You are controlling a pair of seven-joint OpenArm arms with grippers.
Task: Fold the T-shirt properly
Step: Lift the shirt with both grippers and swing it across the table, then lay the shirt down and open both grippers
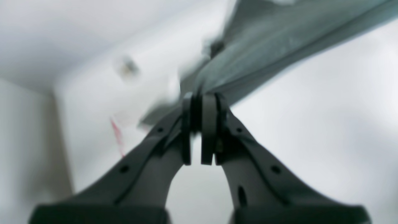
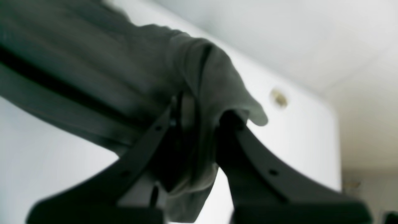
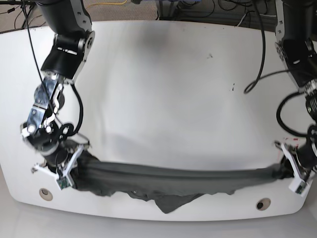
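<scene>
T-shirt (image 3: 173,179) stretched along table's (image 3: 163,89) front edge.

A white bench (image 3: 168,89) with rounded corners fills most of the base view; its surface carries a few small dark specks, one near the far right (image 3: 210,55) and another further right toward the edge (image 3: 233,88). Two round metal-coloured fittings are set into its near edge, one at the left (image 3: 45,193) and one at the right (image 3: 262,204), and a small red mark (image 3: 292,140) sits by the right edge. Beyond the far edge of the bench, black cables (image 3: 208,10) and a yellow cable (image 3: 111,5) lie on a brownish floor (image 3: 20,17).
</scene>
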